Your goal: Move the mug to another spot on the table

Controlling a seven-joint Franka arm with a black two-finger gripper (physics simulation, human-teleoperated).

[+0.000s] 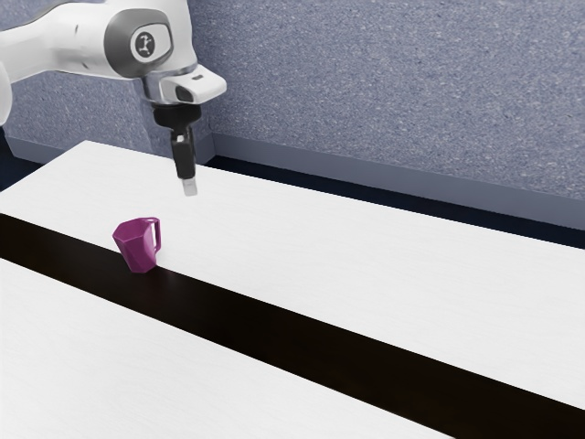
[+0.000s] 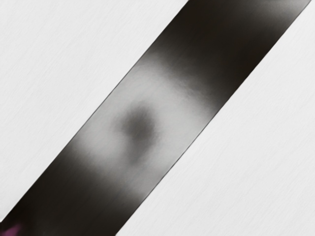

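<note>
A purple mug (image 1: 137,245) stands upright on the table, at the far edge of a black stripe (image 1: 302,338), its handle turned toward the exterior view's right. My gripper (image 1: 188,188) hangs in the air above the white tabletop, behind the mug and slightly to the exterior view's right, well apart from it. Its fingers point straight down, look pressed together and hold nothing. In the wrist view a sliver of the purple mug (image 2: 10,230) shows at the corner, lying on the black stripe (image 2: 162,113) under my hand.
The white table (image 1: 393,256) stretches wide toward the exterior view's right, crossed diagonally by the black stripe. A grey-blue wall (image 1: 411,82) rises behind the table's far edge.
</note>
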